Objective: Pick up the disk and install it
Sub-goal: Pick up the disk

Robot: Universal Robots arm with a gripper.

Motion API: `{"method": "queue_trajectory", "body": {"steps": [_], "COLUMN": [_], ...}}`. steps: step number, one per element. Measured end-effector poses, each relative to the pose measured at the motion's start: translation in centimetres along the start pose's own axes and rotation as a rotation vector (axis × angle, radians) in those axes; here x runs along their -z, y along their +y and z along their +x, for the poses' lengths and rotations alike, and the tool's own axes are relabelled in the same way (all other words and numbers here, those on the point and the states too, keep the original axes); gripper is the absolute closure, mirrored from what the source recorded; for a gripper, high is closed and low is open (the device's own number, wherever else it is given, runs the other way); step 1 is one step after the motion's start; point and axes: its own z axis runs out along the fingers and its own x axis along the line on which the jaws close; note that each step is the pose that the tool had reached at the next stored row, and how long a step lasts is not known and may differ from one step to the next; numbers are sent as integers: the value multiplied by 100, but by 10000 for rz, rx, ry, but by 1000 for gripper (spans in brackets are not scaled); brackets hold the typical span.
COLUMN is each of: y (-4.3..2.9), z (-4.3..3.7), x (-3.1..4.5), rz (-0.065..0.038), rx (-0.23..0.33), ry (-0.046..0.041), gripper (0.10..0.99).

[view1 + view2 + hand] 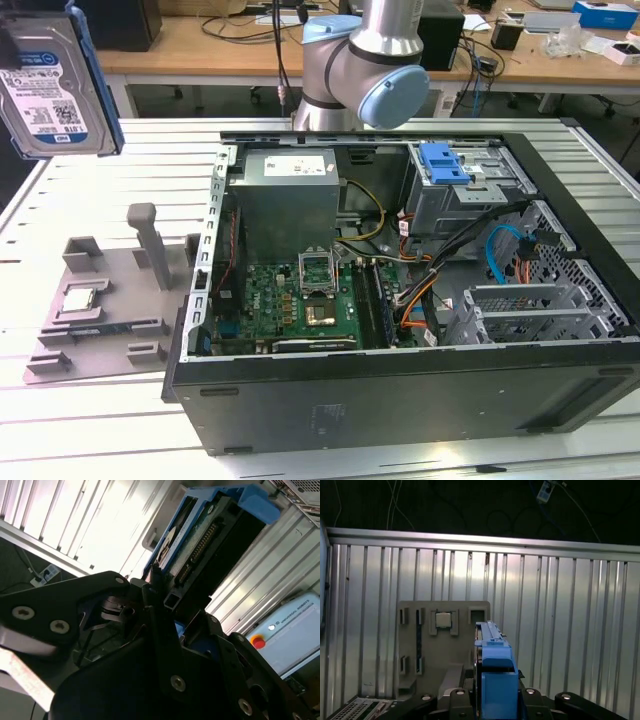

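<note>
In the exterior view, bare slatted aluminium table lies open at upper left around the blue-framed silver disk. At centre left, the grey plastic fixture tray's upright post juts up. Inside the open black computer case, orange and blue cables cross below the grey metal drive cage.

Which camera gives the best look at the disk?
The exterior view: the disk faces that camera, so its labelled face and blue carrier show. The second wrist view sees it end-on, with the connector row. The first wrist view catches the carrier's thin blue edge.
</note>
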Motion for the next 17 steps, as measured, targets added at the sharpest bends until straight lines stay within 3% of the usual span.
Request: {"method": "queue_trajectory", "body": {"steps": [17], "y": [-6], "z": [-15], "x": [303], "rz": [0], "rx": [0], "ry": [0], "gripper": [718]}}
